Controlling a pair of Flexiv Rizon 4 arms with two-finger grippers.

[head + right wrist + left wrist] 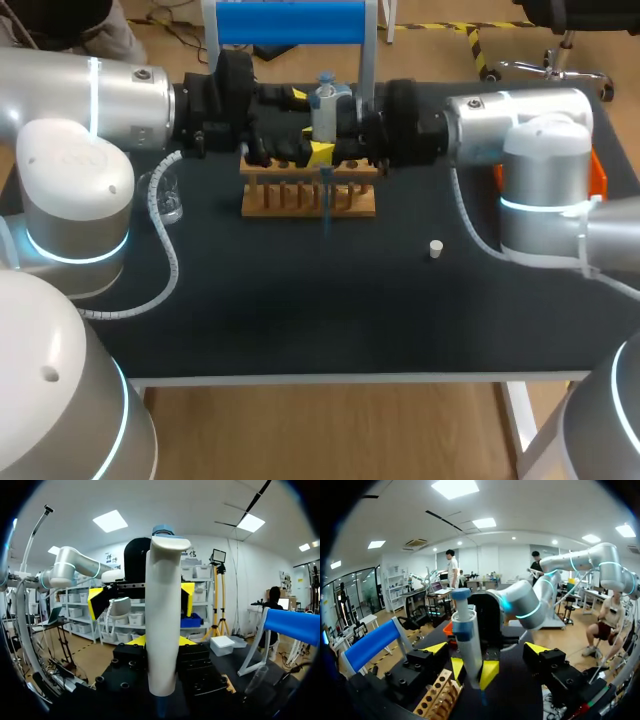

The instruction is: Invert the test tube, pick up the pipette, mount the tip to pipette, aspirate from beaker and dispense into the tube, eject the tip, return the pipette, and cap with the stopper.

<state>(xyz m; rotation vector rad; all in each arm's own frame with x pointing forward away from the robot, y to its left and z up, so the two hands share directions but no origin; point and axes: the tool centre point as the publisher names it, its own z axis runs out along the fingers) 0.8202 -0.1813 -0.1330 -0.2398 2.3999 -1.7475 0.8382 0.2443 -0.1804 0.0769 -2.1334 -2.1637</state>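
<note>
Black tabletop (300, 320) fills the head view, and both silver arms come in over its far half: the left arm (100, 95) and the right arm (520, 120) meet nose to nose near the middle. Behind them stands a white frame with a bright blue roll across its top (290, 22). Below the meeting point sits a light wooden test-tube rack with a row of holes (290, 200). The right gripper (162, 641) is closed on a white pipette with a blue collar (325, 105), holding it upright, one yellow tip pressed to each side of its body. The pipette's thin blue tip (326, 205) hangs down in front of the rack. The left gripper (486, 647) faces the pipette with its fingers (436, 649) spread wide (the pipette's body between them), holding nothing. A small clear glass beaker (170, 200) stands left of the rack, beside the left arm's base. A little white stopper (435, 248) lies alone on the table, right of the rack and well apart from it.
</note>
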